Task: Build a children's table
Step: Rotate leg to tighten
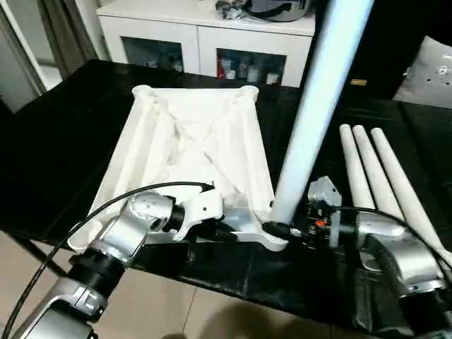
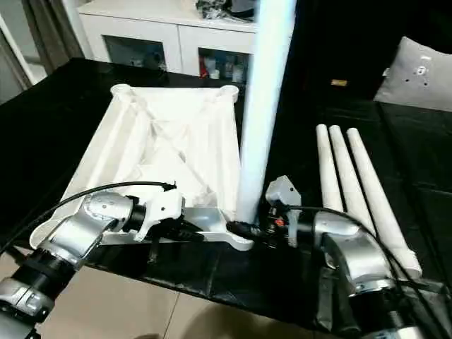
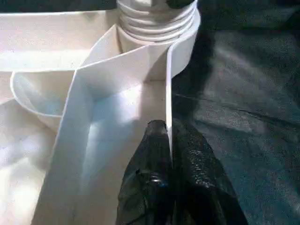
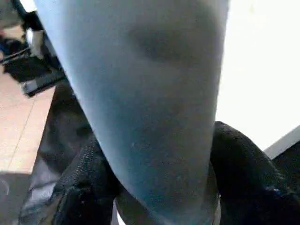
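The children's table's white tabletop lies upside down on the black work table, ribs up. One white leg stands upright in its near right corner socket, threaded end seated there. My right gripper is at the leg's base, its black fingers pressed on both sides of the leg. My left gripper is shut on the tabletop's near rim, pinching the thin wall a little left of that socket. Three more legs lie side by side to the right.
A white cabinet with glass doors stands behind the black work table. A grey cushion sits at the far right. The table's near edge runs just below my grippers, with tiled floor beneath.
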